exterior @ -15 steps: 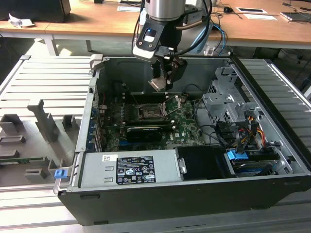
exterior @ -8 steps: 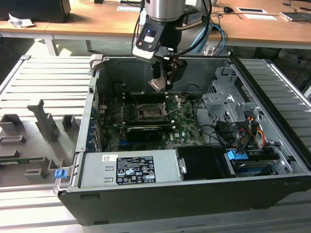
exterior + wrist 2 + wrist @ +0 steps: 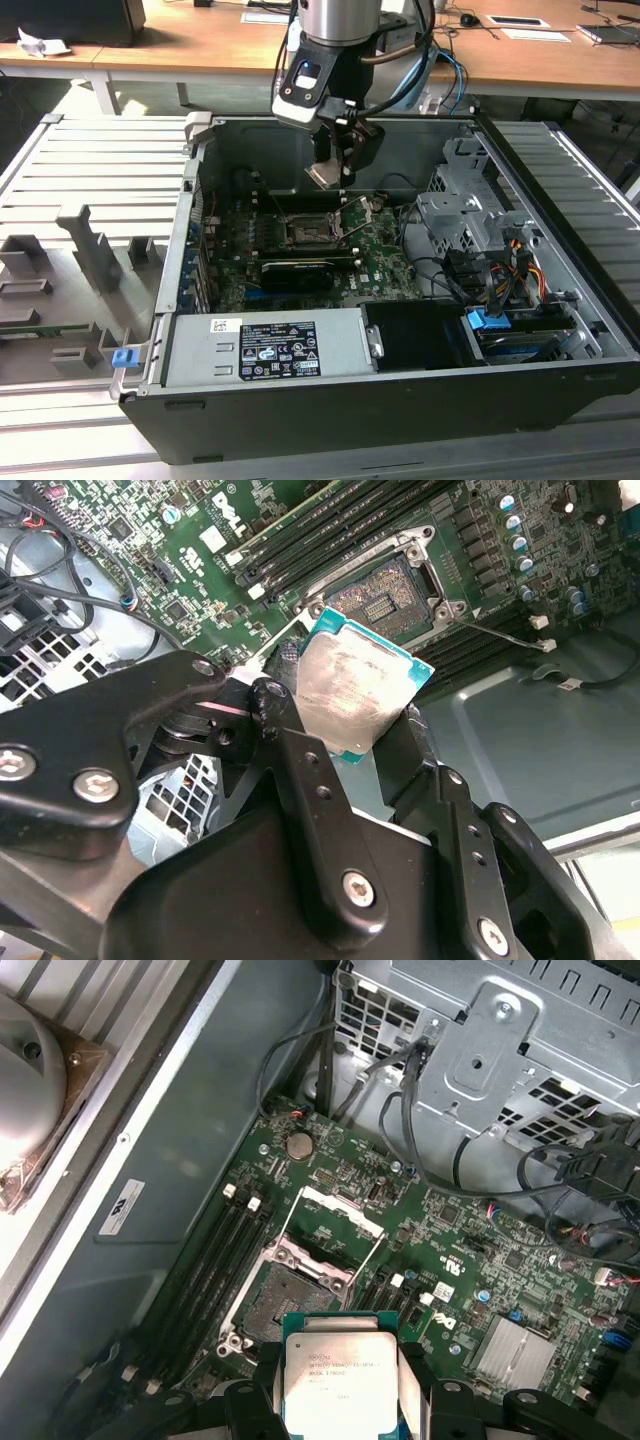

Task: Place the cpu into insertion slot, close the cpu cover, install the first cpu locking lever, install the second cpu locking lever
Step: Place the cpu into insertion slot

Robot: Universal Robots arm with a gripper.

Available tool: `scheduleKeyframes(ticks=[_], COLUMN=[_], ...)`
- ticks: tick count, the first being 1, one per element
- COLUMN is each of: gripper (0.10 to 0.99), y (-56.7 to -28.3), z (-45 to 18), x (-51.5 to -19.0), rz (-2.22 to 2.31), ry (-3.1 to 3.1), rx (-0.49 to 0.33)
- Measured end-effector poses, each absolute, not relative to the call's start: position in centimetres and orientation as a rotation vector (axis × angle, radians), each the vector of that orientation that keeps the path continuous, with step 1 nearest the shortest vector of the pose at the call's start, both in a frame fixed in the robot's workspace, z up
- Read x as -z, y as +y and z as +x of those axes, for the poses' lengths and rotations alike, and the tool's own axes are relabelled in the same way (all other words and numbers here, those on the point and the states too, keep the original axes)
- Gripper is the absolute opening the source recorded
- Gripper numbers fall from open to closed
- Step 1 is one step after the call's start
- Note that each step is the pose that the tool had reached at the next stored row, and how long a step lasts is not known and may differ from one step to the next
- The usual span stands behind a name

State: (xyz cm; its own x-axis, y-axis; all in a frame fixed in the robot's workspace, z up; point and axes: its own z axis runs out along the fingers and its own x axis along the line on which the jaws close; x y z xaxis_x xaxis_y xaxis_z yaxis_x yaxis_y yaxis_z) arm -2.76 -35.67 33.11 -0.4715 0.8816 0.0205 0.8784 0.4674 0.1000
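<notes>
Gripping the cpu by two opposite edges, the fingers are clenching it between them, so its silver face is staying bare and turned up toward the wrist. That hold is probably keeping the underside facing down at the board, and it is leaving the other two edges free. The chip is hanging in the air above the insertion slot, well clear of it and not yet seated. The slot is lying open, its dark square bed showing in both wrist views. The cpu cover is standing tilted up on the slot's side toward the exterior view's right, which is leaving the way down clear. What looks like a thin wire lever is lying swung out beside the slot. The gripper is reaching down into the open computer case, over the green board and beyond the long black card
</notes>
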Motion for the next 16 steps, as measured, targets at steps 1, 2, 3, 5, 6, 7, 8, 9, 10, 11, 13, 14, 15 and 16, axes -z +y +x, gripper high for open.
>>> scheduleKeyframes(ticks=[1,2,3,5,6,7,8,9,10,11,13,14,15,16], gripper=[0.541,0.541,0.541,0.541,0.541,0.541,0.541,0.541,0.541,0.541,0.541,0.541,0.541,0.541], y=[-35.67,-35.67,-35.67,-35.67,-35.67,-35.67,-35.67,-35.67,-35.67,-35.67,-35.67,-35.67,-35.67,-35.67], z=[-2.76,-2.76,-2.76,-2.76,-2.75,-2.76,-2.76,-2.76,-2.76,-2.76,-2.76,-2.76,-2.76,-2.76], x=[-33.09,-33.08,-33.06,-33.04,-33.03,-33.00,-32.98,-32.96,-32.94,-32.93,-32.90,-32.88,-32.87,-32.85], rz=[1.598,1.599,1.600,1.602,1.602,1.604,1.605,1.607,1.608,1.609,1.611,1.612,1.613,1.613], ry=[2.661,2.660,2.660,2.659,2.658,2.657,2.656,2.655,2.655,2.654,2.653,2.652,2.652,2.651], rx=[-0.150,-0.150,-0.150,-0.150,-0.150,-0.150,-0.150,-0.150,-0.150,-0.150,-0.150,-0.150,-0.150,-0.150])
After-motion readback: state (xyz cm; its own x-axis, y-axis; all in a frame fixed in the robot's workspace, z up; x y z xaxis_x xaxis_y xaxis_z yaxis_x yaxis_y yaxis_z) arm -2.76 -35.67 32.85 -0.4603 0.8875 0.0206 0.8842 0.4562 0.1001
